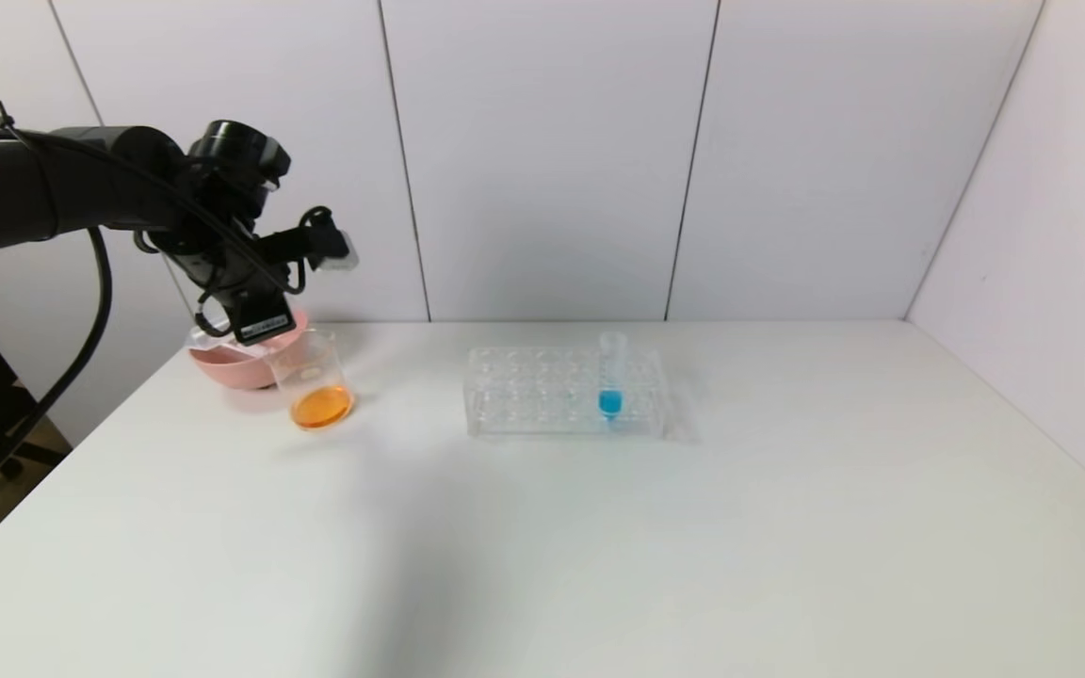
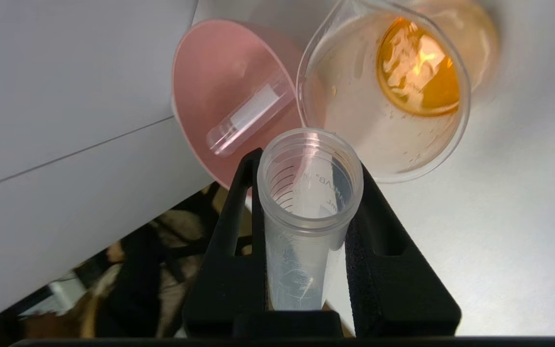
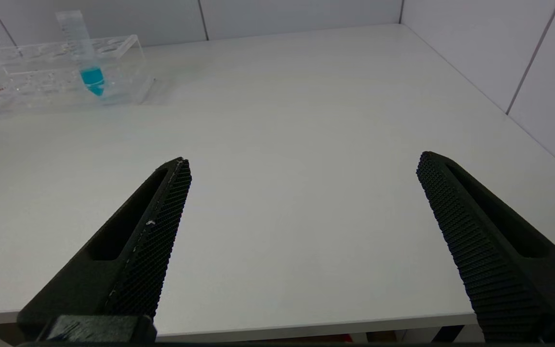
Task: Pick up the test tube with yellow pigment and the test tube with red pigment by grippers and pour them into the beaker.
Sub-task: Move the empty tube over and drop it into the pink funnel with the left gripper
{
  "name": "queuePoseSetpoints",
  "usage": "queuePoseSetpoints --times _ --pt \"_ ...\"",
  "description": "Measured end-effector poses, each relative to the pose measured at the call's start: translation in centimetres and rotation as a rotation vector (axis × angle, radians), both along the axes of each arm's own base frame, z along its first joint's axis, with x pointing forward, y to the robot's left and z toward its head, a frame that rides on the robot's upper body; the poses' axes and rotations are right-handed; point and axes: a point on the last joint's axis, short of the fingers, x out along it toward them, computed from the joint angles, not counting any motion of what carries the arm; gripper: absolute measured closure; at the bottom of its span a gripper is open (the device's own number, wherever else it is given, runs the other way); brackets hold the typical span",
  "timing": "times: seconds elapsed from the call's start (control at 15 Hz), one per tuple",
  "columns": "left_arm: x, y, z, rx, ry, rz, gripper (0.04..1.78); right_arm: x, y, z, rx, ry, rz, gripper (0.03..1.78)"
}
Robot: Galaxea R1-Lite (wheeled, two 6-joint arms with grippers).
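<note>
The white table (image 1: 693, 527) is bare across its near half and its whole right side, up to the right edge and far-right corner. The clear rack (image 1: 542, 391) stands mid-table toward the far edge, holding one upright blue tube (image 1: 610, 377) at its right end. The left arm reaches in over the far-left corner; its gripper (image 2: 306, 193) grips an empty clear tube (image 2: 306, 207) tight between both fingers, the tube's mouth pointing toward the bowl and beaker. Which pigment the tube held cannot be told. The pink bowl (image 1: 222, 363) sits at the far-left corner, right by the left edge, with another empty tube (image 2: 248, 118) lying inside it. The beaker (image 1: 315, 381) stands touching or just beside the bowl, on its rack side, orange liquid (image 1: 321, 407) at its bottom. The right gripper (image 3: 301, 202) hangs wide apart over the near edge, holding nothing.
</note>
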Motion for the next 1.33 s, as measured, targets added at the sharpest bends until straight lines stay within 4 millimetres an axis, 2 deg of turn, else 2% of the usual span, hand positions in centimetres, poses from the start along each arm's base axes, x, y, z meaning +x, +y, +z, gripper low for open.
queuePoseSetpoints --times 0.2,0.33,0.47,0.67,1.07,1.33 --pt "-0.3 1.2 1.2 -0.302 -0.099 0.099 1.36 0.0 0.0 0.0 0.0 0.0 0.0 0.1" --pt "-0.9 1.8 2.6 -0.441 -0.193 0.191 1.36 0.0 0.0 0.0 0.0 0.0 0.0 0.1" --pt "-1.8 2.0 3.2 -0.574 -0.274 0.272 1.36 0.0 0.0 0.0 0.0 0.0 0.0 0.1" --pt "-3.2 2.3 2.2 -0.696 -0.387 0.331 1.36 0.0 0.0 0.0 0.0 0.0 0.0 0.1" --pt "-5.5 3.1 1.2 -0.875 -0.894 0.459 1.36 0.0 0.0 0.0 0.0 0.0 0.0 0.1" --pt "-6.6 3.6 0.5 -0.909 -1.034 0.449 1.36 0.0 0.0 0.0 0.0 0.0 0.0 0.1"
